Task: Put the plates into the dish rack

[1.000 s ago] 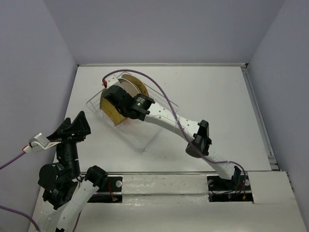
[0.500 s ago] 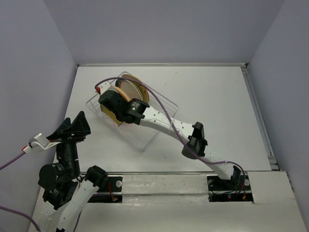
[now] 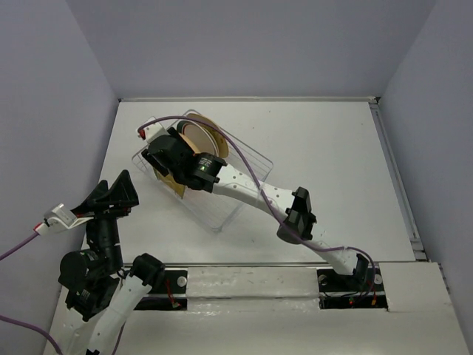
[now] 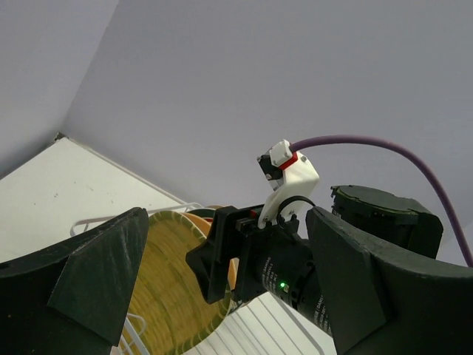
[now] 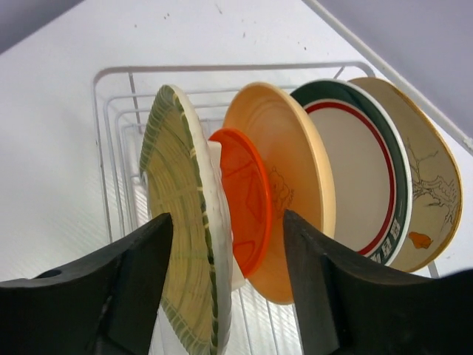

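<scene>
Whereas it clamped before, the right gripper (image 5: 229, 222) now gapes wide, the yellow-green plate (image 5: 174, 192) standing racked.

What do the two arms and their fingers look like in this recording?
The right arm and left arm both have white links and black joint housings. A purple cable runs along each, ending in a white connector with a red tab. The fingers are black and wedge-shaped. A small green light glows on the right wrist.
</scene>
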